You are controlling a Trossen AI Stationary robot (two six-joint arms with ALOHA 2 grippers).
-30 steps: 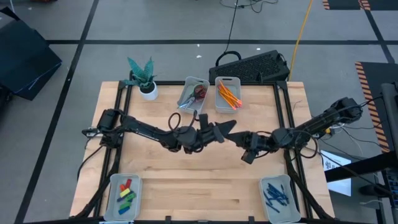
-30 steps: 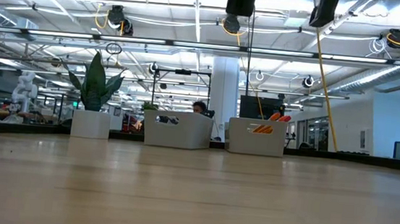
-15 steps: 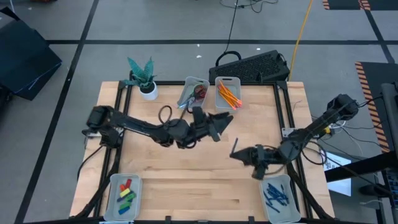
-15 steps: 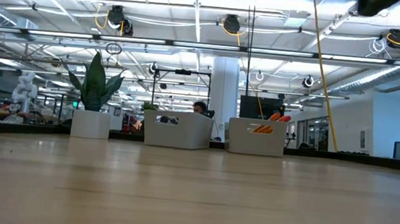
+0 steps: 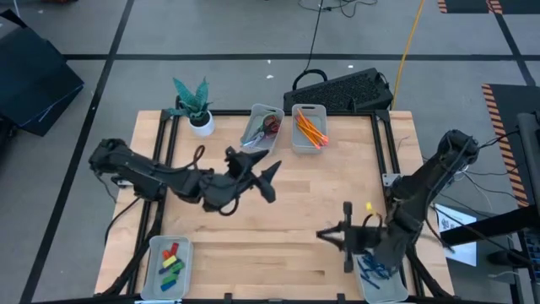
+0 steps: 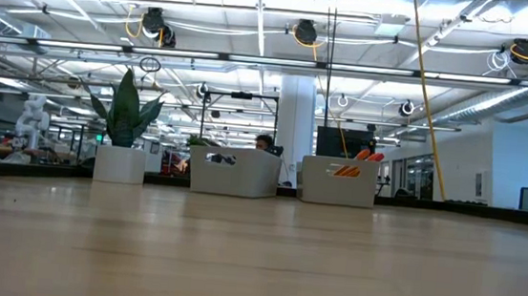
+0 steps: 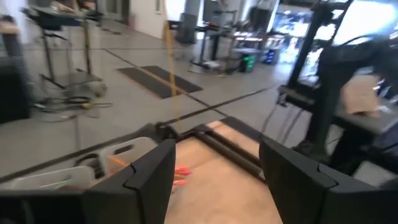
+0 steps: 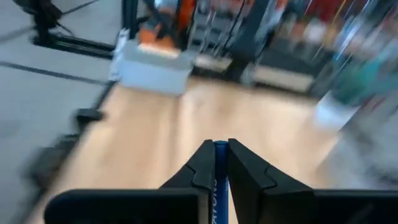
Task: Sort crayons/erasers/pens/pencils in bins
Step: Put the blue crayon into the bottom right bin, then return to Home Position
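Even, bright overhead light in high view; wooden table evenly lit, soft short shadows under both arms, no hard glare. Low view: ceiling lamp strips across upper frame blown out to white, tabletop in lower half soft, out of focus near lens, far room sharper. Left wrist view: motion blur throughout, bright window glare upper right. Right wrist view: heavy smear, background streaked, worst at right edge.

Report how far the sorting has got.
Looks nearly done: erasers fill the near-left bin, pencils a far bin, crayons the near-right bin. In hand: the right tool grips one blue crayon near that bin. The left tool is open, empty. No loose items show on the table.
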